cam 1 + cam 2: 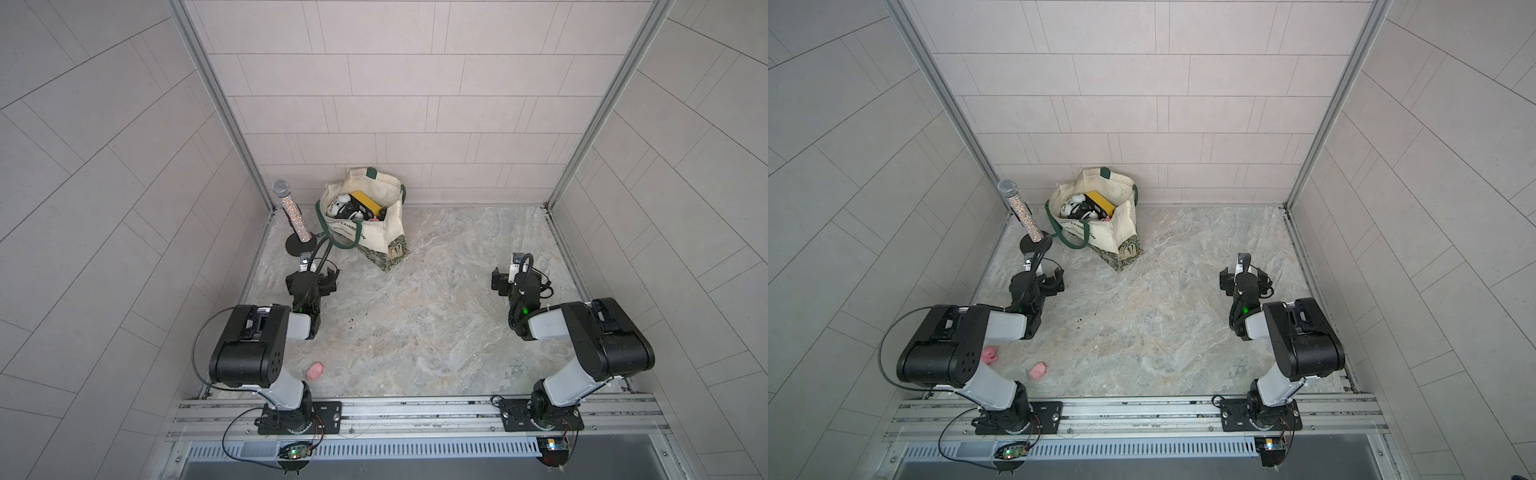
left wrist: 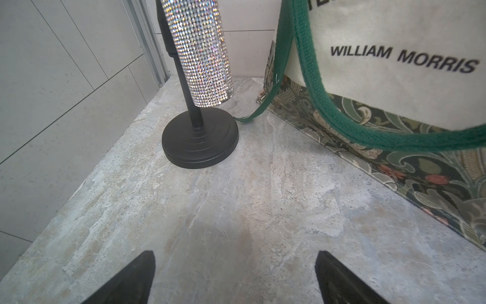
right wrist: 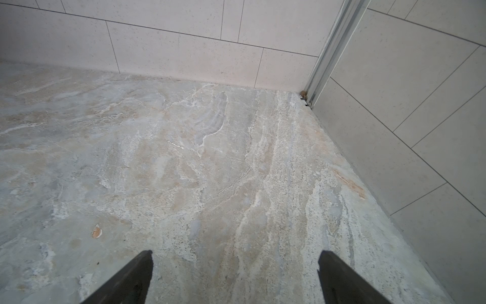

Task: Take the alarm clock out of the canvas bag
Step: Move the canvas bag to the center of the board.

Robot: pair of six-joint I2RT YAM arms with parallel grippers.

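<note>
The canvas bag (image 1: 395, 224) (image 1: 1125, 226) stands open at the back left of the stone floor, cream with green handles and a patterned bottom band. Inside it lies a white and black rounded thing, apparently the alarm clock (image 1: 341, 203) (image 1: 1074, 204), partly hidden among other items. My left gripper (image 1: 311, 276) (image 1: 1037, 276) hangs low in front of the bag, open and empty. In the left wrist view the bag's lettered side (image 2: 394, 86) is close ahead of the left gripper (image 2: 235, 263). My right gripper (image 1: 518, 274) (image 1: 1244, 274) (image 3: 235, 263) is far right, open over bare floor.
A rhinestone microphone (image 1: 291, 212) (image 2: 200, 52) leans on a black round stand (image 1: 300, 244) (image 2: 200, 139) just left of the bag. A yellow and black box (image 1: 366, 201) sits in the bag. Small pink pieces (image 1: 316, 370) (image 1: 990, 354) lie near the left arm's base. Tiled walls enclose three sides.
</note>
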